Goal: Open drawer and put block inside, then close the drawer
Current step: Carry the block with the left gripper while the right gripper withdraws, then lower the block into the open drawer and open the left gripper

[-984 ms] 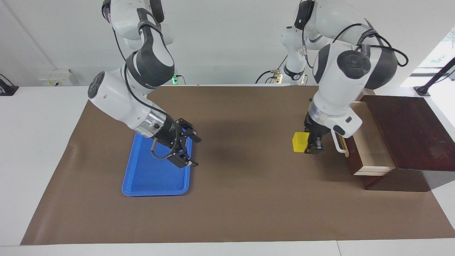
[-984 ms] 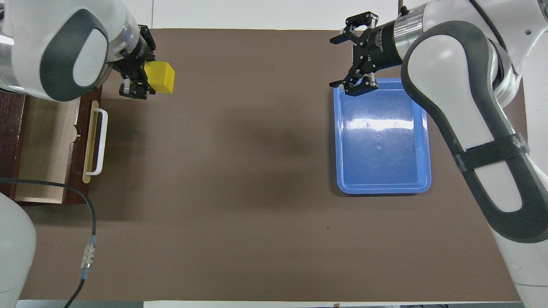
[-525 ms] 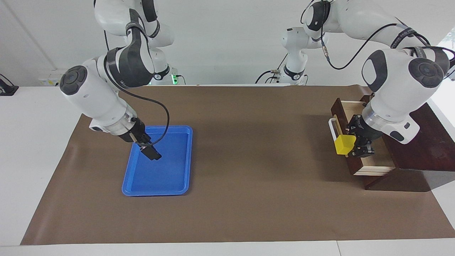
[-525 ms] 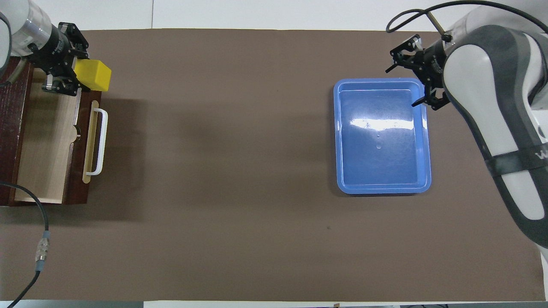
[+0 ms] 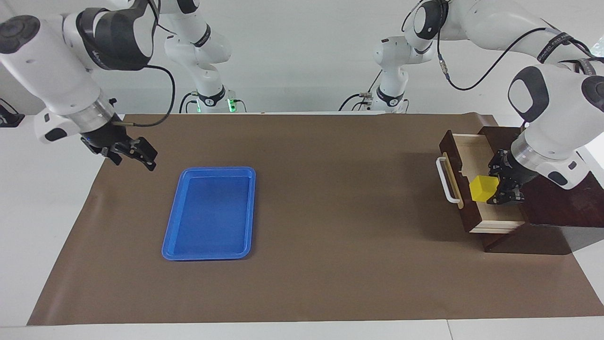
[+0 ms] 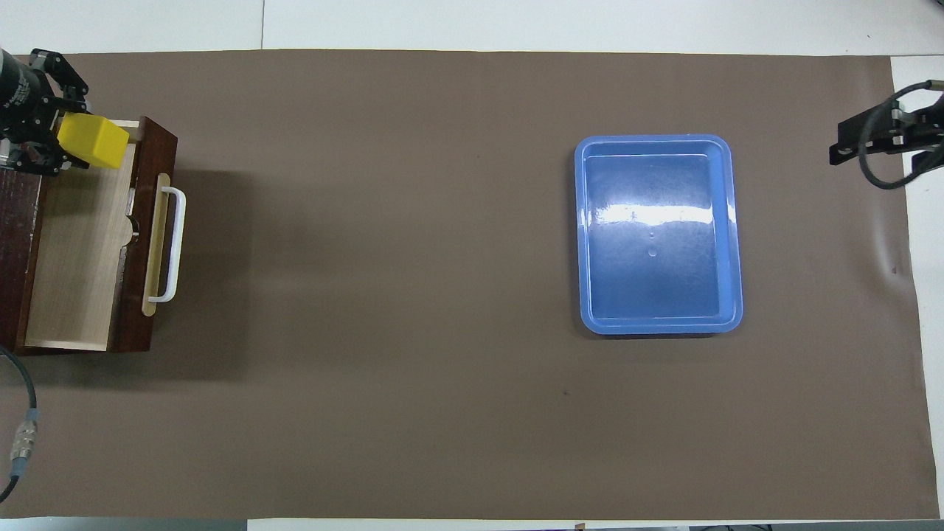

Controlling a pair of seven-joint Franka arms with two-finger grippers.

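The drawer (image 5: 472, 158) stands pulled out of its dark wooden box (image 5: 552, 189) at the left arm's end of the table. Its pale interior (image 6: 81, 243) is bare and its white bar handle (image 6: 171, 243) faces the table's middle. My left gripper (image 5: 499, 192) is shut on the yellow block (image 5: 483, 189) and holds it over the drawer's interior, above its floor. In the overhead view the block (image 6: 92, 141) sits over the drawer's corner farther from the robots. My right gripper (image 5: 134, 158) is open and empty, raised over the mat's edge beside the blue tray.
A flat blue tray (image 5: 172, 245) with nothing in it lies on the brown mat (image 5: 330, 236) toward the right arm's end. The left arm's cable (image 6: 22, 435) hangs over the table corner nearest the robots.
My left gripper has carried the block from over the mat in front of the drawer to over its interior. My right gripper has drawn away from the tray toward its own end of the table.
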